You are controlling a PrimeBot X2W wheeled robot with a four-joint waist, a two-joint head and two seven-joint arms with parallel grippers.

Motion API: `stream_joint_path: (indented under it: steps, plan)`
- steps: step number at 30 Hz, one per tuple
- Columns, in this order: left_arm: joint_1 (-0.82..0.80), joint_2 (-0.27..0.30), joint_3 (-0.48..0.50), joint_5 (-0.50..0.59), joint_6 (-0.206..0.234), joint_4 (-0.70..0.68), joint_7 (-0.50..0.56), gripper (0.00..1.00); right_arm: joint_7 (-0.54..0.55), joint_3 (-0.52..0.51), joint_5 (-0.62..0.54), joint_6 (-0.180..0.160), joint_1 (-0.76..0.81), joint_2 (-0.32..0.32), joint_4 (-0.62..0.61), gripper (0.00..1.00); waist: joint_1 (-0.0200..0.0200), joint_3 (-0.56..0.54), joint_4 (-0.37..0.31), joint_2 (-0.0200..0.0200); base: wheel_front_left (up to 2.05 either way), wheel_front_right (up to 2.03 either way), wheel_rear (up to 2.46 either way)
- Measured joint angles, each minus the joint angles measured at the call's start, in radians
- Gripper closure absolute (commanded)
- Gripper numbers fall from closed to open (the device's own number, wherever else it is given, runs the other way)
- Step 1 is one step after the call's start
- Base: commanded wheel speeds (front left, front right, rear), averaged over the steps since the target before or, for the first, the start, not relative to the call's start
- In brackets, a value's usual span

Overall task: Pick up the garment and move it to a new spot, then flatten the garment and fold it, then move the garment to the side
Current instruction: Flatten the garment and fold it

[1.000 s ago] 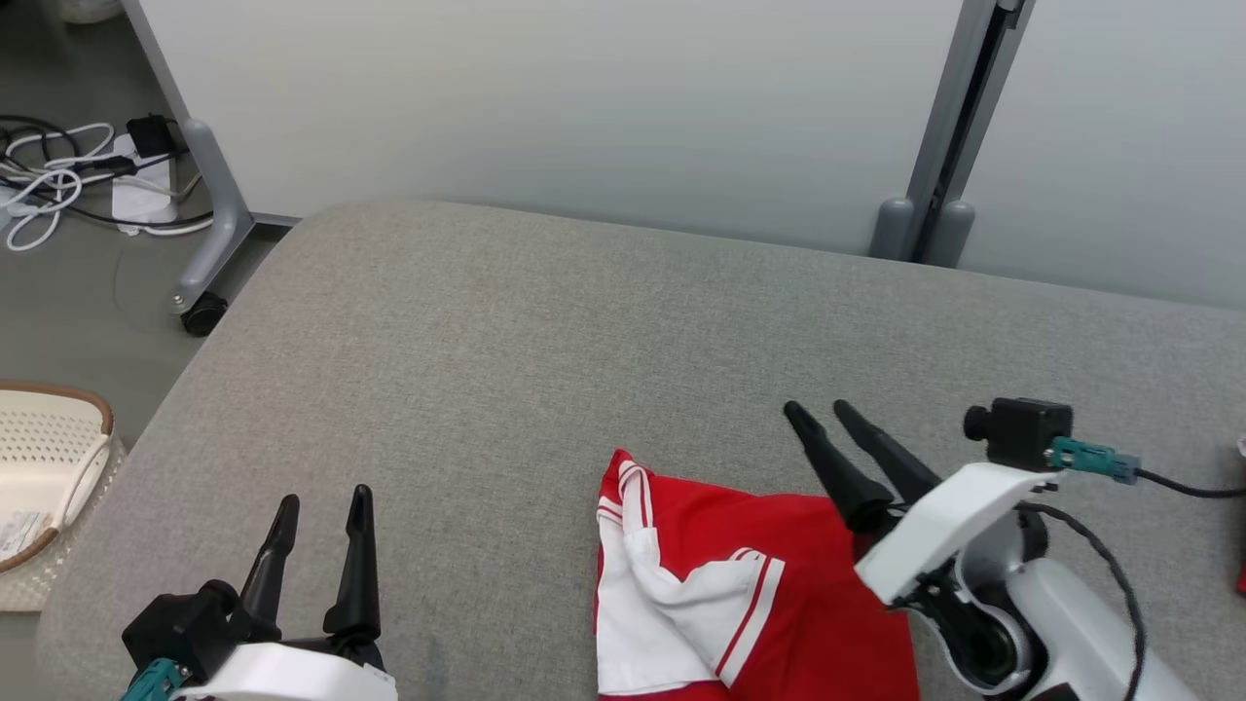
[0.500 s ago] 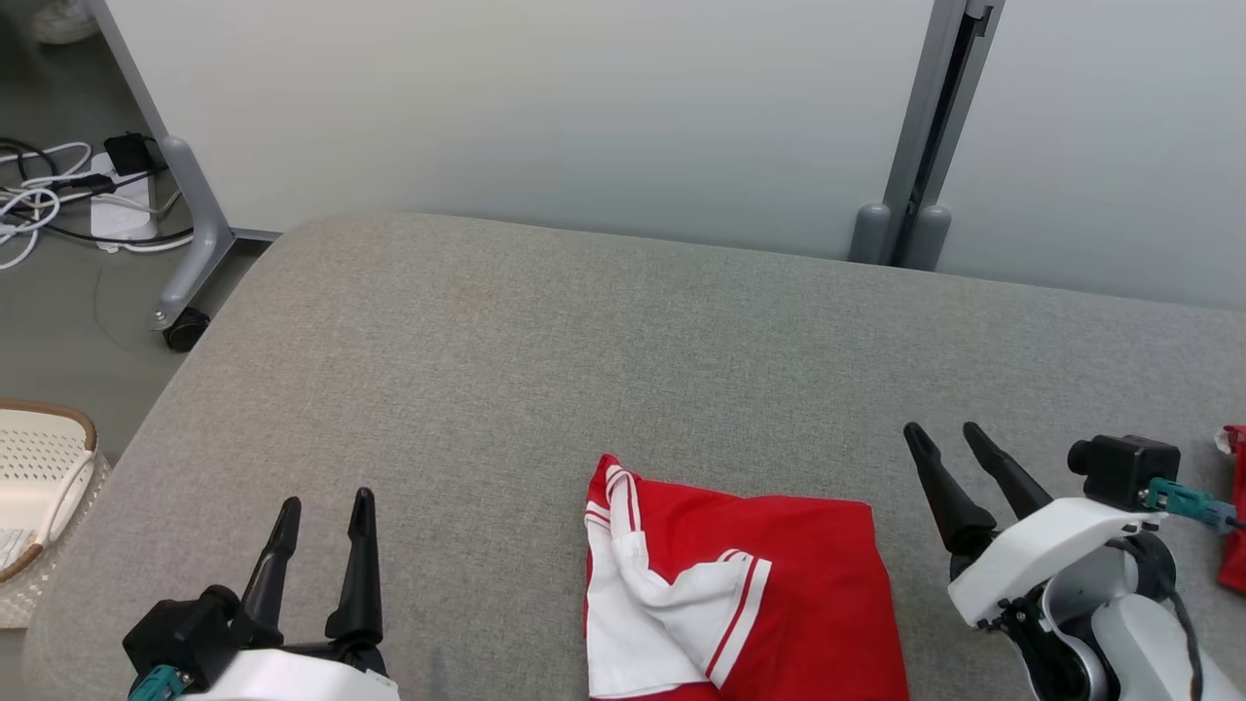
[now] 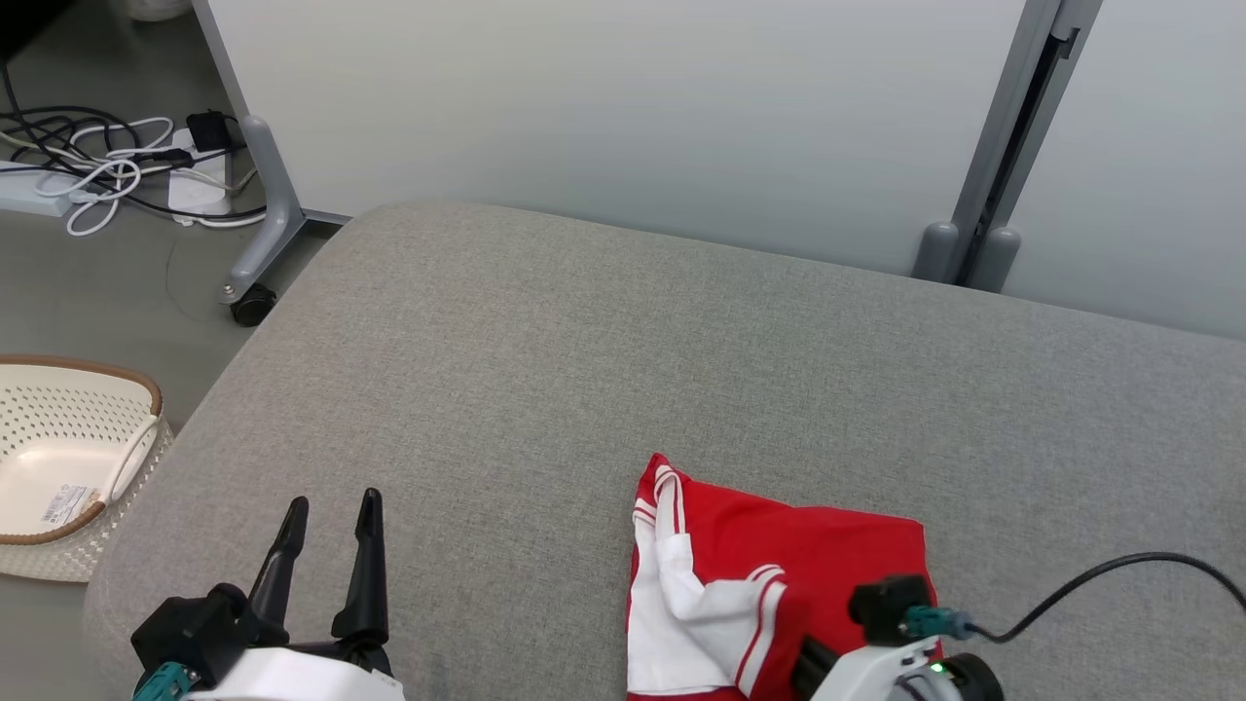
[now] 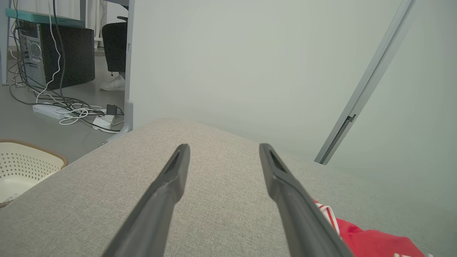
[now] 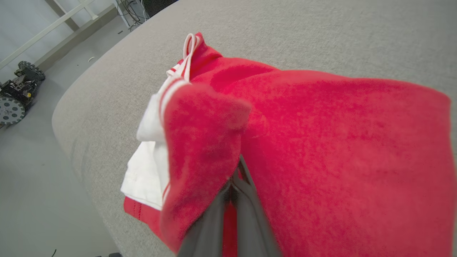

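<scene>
The garment [image 3: 779, 545], red with a white panel and white stripes, lies folded on the grey bench [image 3: 545, 370], at the bench's near edge and right of its middle. In the right wrist view the right claw [image 5: 234, 184] has its two fingers pressed together on a raised fold of the garment [image 5: 321, 142] at the bench's near edge, with red cloth bunched over the tips.

The left claw [image 3: 333, 498] hovers over the bench's near left corner. Its fingers are spread apart with nothing between them, well apart from the garment.

The bench top is bare grey fabric from the garment to the far edge, and to the left end. Its left end is rounded and drops to the floor.

A pale partition [image 3: 623, 117] stands just behind the bench's far edge. One of its wheeled legs [image 3: 268, 234] is at the bench's far left corner, and loose cables [image 3: 107, 175] lie on the floor beyond that.

Off the bench's left end, a cream perforated basket [image 3: 49, 419] with a brown rim sits on the floor. It holds a small paper label [image 3: 68, 501].
</scene>
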Motion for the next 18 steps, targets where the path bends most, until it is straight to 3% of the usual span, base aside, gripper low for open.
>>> stream_joint_path:
  steps: [8, 13, 15, 16, 17, 18]
  plan:
    - [0.0, -0.002, -0.004, -0.001, 0.002, 0.0, 0.0, 0.0, -0.021, 0.279, 0.095, 0.0, -0.02, 0.016, -0.053, 1.0, 0.0, -0.002, -0.014, 0.0, 0.0, 0.0, 0.0]
    - [0.0, 0.0, 0.004, -0.001, 0.005, -0.003, 0.0, 0.0, -0.093, 0.323, 0.156, 0.0, -0.073, -0.001, -0.112, 1.0, 0.0, -0.001, -0.042, 0.0, 0.0, 0.0, 0.0]
    - [0.0, 0.0, 0.007, -0.001, 0.006, -0.005, -0.001, 0.0, -0.132, 0.301, 0.164, 0.0, -0.094, -0.031, -0.136, 0.42, 0.0, -0.003, -0.057, 0.0, 0.0, 0.0, 0.0]
    - [0.001, 0.0, 0.008, -0.001, 0.006, -0.007, -0.001, 0.0, -0.15, 0.286, 0.164, 0.0, -0.102, -0.046, -0.146, 0.42, 0.0, -0.004, -0.065, 0.0, 0.0, 0.0, 0.0]
    - [0.001, 0.001, 0.01, -0.001, 0.006, -0.009, -0.001, 0.0, -0.167, 0.267, 0.165, 0.0, -0.107, -0.061, -0.159, 0.05, 0.0, -0.004, -0.073, 0.0, 0.0, 0.0, 0.0]
    - [0.001, 0.002, 0.013, -0.001, 0.006, -0.01, -0.001, 0.0, -0.183, 0.244, 0.165, 0.0, -0.114, -0.077, -0.172, 0.0, 0.0, -0.005, -0.082, 0.0, 0.0, 0.0, 0.0]
